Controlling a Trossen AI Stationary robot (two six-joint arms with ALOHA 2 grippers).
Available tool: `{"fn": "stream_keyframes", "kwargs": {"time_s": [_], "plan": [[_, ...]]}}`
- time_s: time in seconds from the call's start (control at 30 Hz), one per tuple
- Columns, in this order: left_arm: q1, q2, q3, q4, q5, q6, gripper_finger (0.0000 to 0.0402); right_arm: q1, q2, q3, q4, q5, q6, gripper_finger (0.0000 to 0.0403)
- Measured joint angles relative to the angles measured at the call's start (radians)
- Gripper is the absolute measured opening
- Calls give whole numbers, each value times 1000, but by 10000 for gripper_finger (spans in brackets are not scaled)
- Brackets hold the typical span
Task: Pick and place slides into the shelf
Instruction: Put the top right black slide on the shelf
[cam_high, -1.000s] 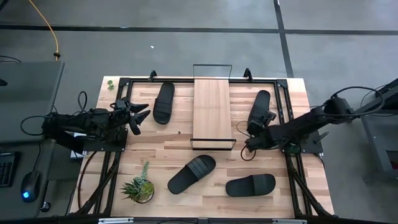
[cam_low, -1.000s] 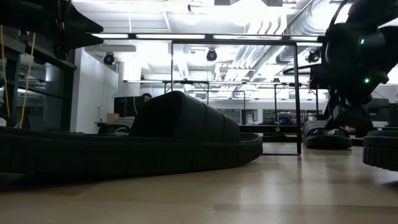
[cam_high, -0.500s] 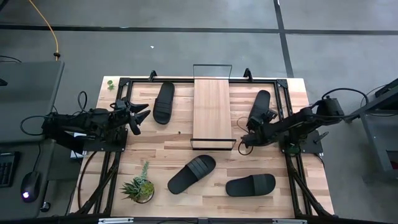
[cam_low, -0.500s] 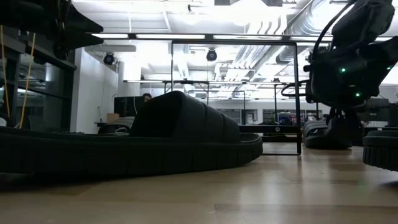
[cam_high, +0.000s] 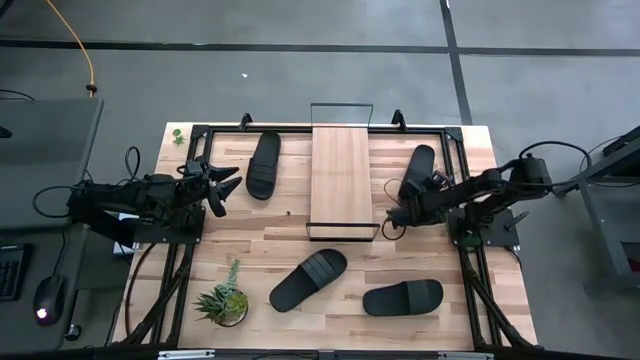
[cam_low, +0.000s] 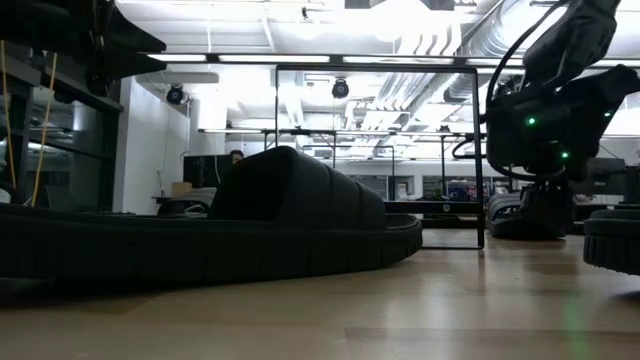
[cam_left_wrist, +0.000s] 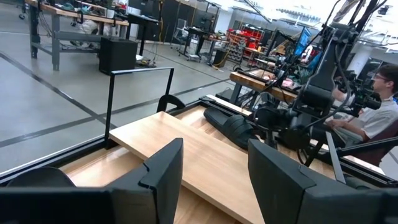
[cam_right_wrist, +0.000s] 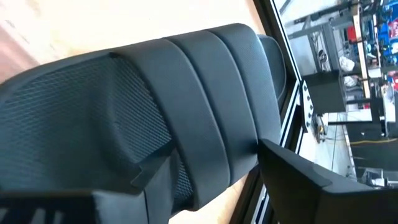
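The bench (cam_high: 250, 245) is a light butcher-block top bordered by a black metal frame. The shelf (cam_high: 341, 180), a light-wood board in a thin black wire frame, lies lengthwise at the middle of the far half of the bench and carries nothing. Four black slides lie on the bench itself: the far-left slide (cam_high: 264, 164) just left of the shelf, the far-right slide (cam_high: 417, 172) right of the shelf, the near-centre slide (cam_high: 308, 279) and the near-right slide (cam_high: 403, 297) on the near half. A small potted plant (cam_high: 222, 301) stands at the near left.

The right claw (cam_high: 400, 212) sits at the near end of the far-right slide; the right wrist view shows its fingers (cam_right_wrist: 298, 180) spread, flanking the slide's strap, with no clear pinch. The left claw (cam_high: 226, 190) hangs over the left edge of the bench, fingers (cam_left_wrist: 163, 167) apart, holding nothing.

The floor is grey concrete with dark seams. Beyond the bench the room holds work tables, overhead strip lights and ducting, and a seated person (cam_left_wrist: 380, 111).
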Motion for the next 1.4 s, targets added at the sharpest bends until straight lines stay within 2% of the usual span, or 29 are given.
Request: {"fn": "stream_keyframes", "kwargs": {"time_s": [0.17, 0.47, 0.53, 1.0, 1.2, 1.4], "plan": [[0, 0, 0, 0, 0, 0, 166, -21, 0, 0, 1, -2, 0, 164], [0, 0, 0, 0, 0, 0, 166, -22, -1, 0, 4, -9, -1, 27], [0, 0, 0, 0, -1, 0, 166, -22, -1, 0, 6, -11, 0, 8], [0, 0, 0, 1, -1, 50, 166, -23, -29, 0, -8, -19, 49, 2], [0, 0, 0, 1, -1, 61, 165, -11, -158, 0, -13, -19, 48, 1], [0, 0, 0, 0, 8, 87, 166, 63, -345, 0, 31, 11, 13, 1]]}}
